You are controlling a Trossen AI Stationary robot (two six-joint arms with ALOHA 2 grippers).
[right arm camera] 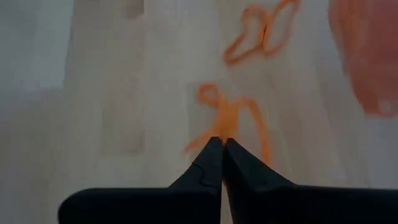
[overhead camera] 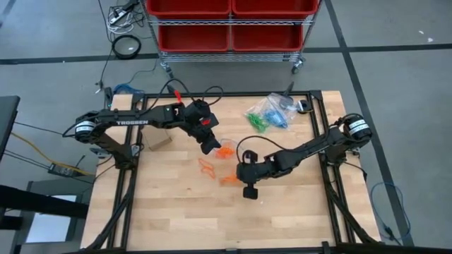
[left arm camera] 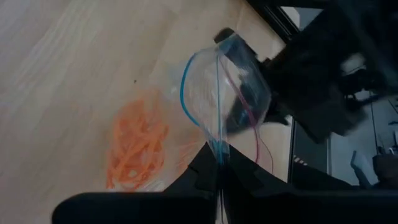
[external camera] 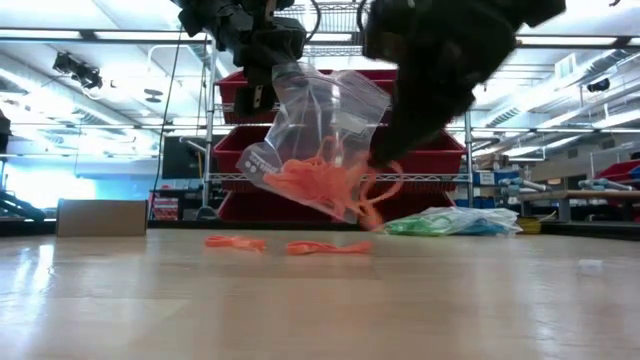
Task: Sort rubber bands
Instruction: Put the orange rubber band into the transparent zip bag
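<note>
- Rubber bands (overhead camera: 224, 150) in orange are what we are sorting here; most sit inside a clear zip bag (external camera: 315, 140) that hangs above the middle of the bench (overhead camera: 176, 212).
- Left end effector (left arm camera: 219, 163) is clenched on the bag's zip edge, holding it up with the mouth facing the right arm.
- We judge the first risk to be the thin edge sliding out of that pinch, which would drop the bag and spill the orange clump.
- Loose orange bands (external camera: 236, 242) lie on the bench under the bag, so the orange sort is not finished.
- Right end effector (right arm camera: 222, 144) is clamped shut on a strand of orange bands (right arm camera: 231, 118), which dangles from its tips.
- In the low view this strand hangs just beside the bag's lower corner; we cannot tell whether it touches the film.
- We see a second risk: the dangling loops may catch the mouth's rim, or stay outside it, and fall back to the bench on release.
- Tangled loops may also cling to the fingertips instead of dropping in.
- Another clear bag (overhead camera: 267, 113) lies at the far right of the bench, holding green and blue bands; whether it is sealed we cannot tell.
- Red bins (overhead camera: 229, 21) stand on a shelf rack beyond the bench; we cannot see what is in them.
</note>
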